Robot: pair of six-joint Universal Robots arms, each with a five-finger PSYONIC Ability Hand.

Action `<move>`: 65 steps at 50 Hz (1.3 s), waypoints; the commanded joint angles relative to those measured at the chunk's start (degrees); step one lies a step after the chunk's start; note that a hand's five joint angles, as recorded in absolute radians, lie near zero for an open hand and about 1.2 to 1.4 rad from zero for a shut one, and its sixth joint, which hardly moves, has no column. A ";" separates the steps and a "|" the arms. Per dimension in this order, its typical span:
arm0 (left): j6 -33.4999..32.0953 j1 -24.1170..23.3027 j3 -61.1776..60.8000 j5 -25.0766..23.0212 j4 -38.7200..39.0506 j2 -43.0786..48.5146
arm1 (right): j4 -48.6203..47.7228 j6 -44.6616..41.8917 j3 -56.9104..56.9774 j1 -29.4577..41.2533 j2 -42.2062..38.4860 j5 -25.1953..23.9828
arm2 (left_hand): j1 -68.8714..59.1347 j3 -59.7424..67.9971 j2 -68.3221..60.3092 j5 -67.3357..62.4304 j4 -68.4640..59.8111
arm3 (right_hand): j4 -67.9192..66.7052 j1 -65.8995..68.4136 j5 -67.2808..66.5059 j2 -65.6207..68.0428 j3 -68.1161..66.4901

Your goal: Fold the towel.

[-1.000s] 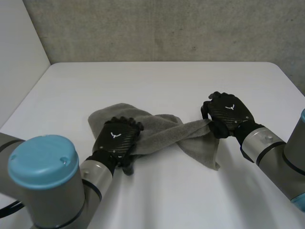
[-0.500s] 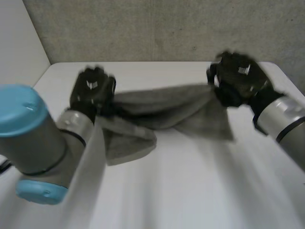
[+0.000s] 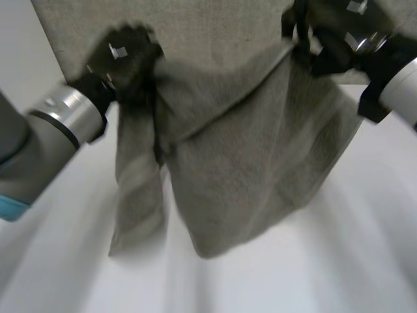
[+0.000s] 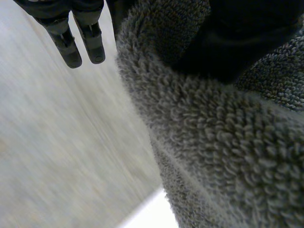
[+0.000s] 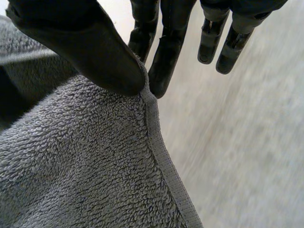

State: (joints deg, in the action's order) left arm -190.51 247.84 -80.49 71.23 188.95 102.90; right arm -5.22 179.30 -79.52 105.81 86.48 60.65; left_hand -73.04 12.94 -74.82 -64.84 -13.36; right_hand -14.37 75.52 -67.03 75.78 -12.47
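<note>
**Grey towel strung up between two black hands**

Grey terry cloth hangs in the air over the white table [image 3: 365,254], and from where I stand the towel [image 3: 241,163] looks like a slack curtain. The left hand [image 3: 124,62] has a bunched fold of the towel and the right hand [image 3: 332,32] its upper right corner. Both are high up, against the rough concrete wall [image 3: 215,32].

The top edge sags in a shallow dip between them. Under the left hand a narrow strip is doubled over and drops straight down. The wider panel falls from the right hand, its side edge slanting inward to a rounded low point. Whether that low point touches the tabletop I cannot tell.

Seen from the right wrist, the thumb [image 5: 95,52] clamps the stitched hem [image 5: 164,164] against one finger. The remaining fingers [image 5: 209,42] stick out straight and apart, off the cloth.

From the left wrist, thick loops of towel are bunched against the palm with a dark part of the hand pressed over them. Two fingers [image 4: 78,40] stand straight out beside the fold, touching nothing.

White tabletop shows below the hanging cloth and out to either side of it. The grey left arm [image 3: 58,124] comes in low on one side.
</note>
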 commanded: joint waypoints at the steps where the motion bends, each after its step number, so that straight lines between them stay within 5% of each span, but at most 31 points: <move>1: -0.13 0.72 0.15 -3.47 -0.60 12.32 | -1.98 -5.19 -2.83 1.15 -10.90 2.27 | 6.98 -2.94 8.76 8.78 3.36 | 4.37 4.48 -2.97 4.22 2.47; 3: -0.30 0.89 1.29 -3.12 -1.04 17.22 | -2.16 -6.77 -3.18 1.59 -13.18 3.15 | 38.09 -2.94 39.86 39.88 3.36 | 4.37 4.48 -2.97 4.22 2.47; 11: -0.57 3.26 3.76 0.39 -2.01 19.97 | -5.15 -9.58 -4.76 1.94 -18.46 5.79 | 59.94 -2.94 61.72 61.74 3.36 | 4.37 4.48 -2.97 4.22 2.47; 23: -0.22 3.09 0.59 4.09 -2.80 13.03 | -8.57 -9.76 -8.54 2.99 -17.49 7.28 | 60.81 -2.94 62.59 62.61 3.36 | 4.37 4.48 -2.97 4.22 2.47; 33: -0.66 -2.71 -12.85 4.62 -4.03 1.16 | -9.02 -9.94 -10.12 2.29 -18.28 7.55 | 59.97 -2.94 61.75 61.77 3.36 | 4.37 4.48 -2.97 4.22 2.47; 35: -0.74 -2.71 -15.22 6.19 -2.54 -0.33 | -8.93 -9.94 -10.12 2.20 -18.28 7.64 | 60.30 -2.94 62.08 62.10 3.36 | 4.37 -4.88 6.39 -5.14 2.47; 37: -0.74 -2.71 -15.83 6.81 -2.45 -0.51 | -8.49 -9.94 -9.95 2.03 -18.19 7.64 | 60.47 -2.94 62.25 62.27 3.36 | 4.37 -54.99 56.50 -55.25 2.47; 39: -0.74 -2.53 -16.19 6.99 -2.71 -0.60 | -8.31 -9.94 -9.95 2.03 -18.02 7.72 | 60.47 -2.94 62.25 62.27 3.36 | 4.37 -65.52 67.03 -65.78 2.47; 56: -1.45 -10.62 -25.25 5.67 -3.76 -6.57 | -3.13 -11.52 -16.63 -1.05 -10.55 6.76 | 58.45 -2.94 60.23 60.25 3.36 | 4.37 -65.52 67.03 -65.78 2.47; 65: -14.46 -11.32 -25.86 5.58 -3.94 1.78 | -3.83 -15.47 -21.64 -3.25 -10.02 6.76 | 55.76 -2.94 57.54 57.56 3.36 | 4.37 -65.52 67.03 -65.78 2.47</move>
State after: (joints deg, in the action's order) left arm -198.04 236.52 -106.34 76.83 185.12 100.31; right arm -8.70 165.16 -99.56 103.48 76.52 67.33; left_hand -16.64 12.94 -16.03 -5.31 -13.36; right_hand -14.37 14.35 -3.58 14.48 -12.47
